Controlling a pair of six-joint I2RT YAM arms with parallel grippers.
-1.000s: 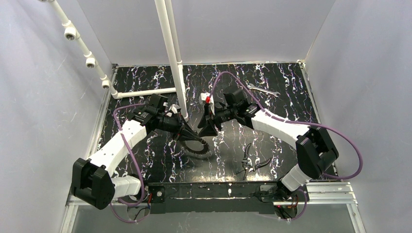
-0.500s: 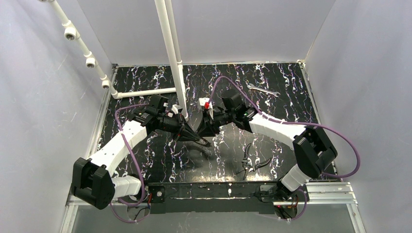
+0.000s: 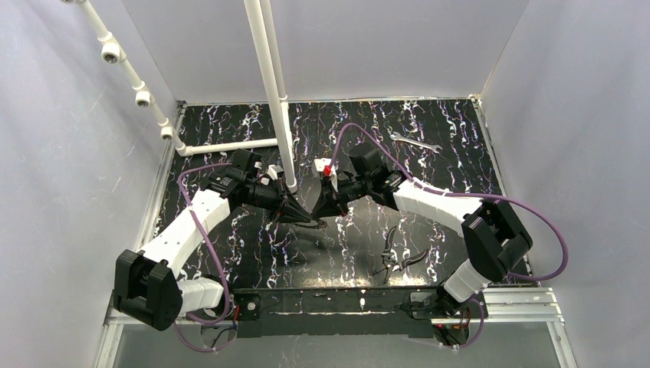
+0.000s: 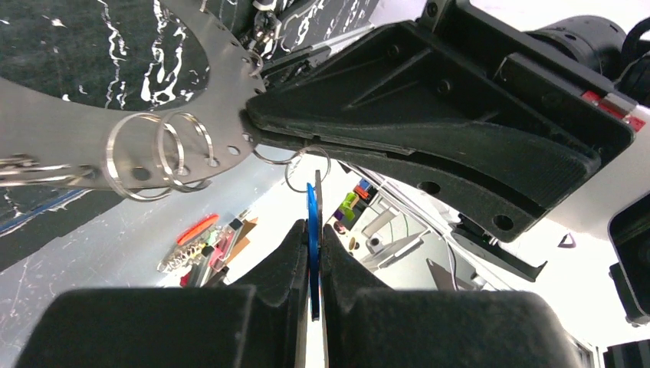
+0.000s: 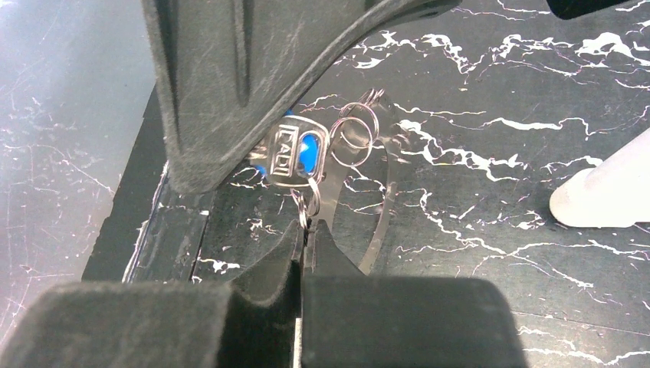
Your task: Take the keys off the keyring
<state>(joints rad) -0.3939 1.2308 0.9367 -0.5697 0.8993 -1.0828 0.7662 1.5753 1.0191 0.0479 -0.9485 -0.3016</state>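
Mid-removal, pinching key in left fingers, split ring in right fingers. Next: wind key off coil, clear of keyring.

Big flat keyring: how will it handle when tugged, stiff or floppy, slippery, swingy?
Likely stiff: the keyring is flat sheet metal, showing no bend. Probably slippery: bare, shiny faces and a thin edge. The key joins it by small split rings, so that joint should pivot loosely when pulled.

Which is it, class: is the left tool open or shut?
Shut: the left tool pinches the blue key edge-on between its fingers.
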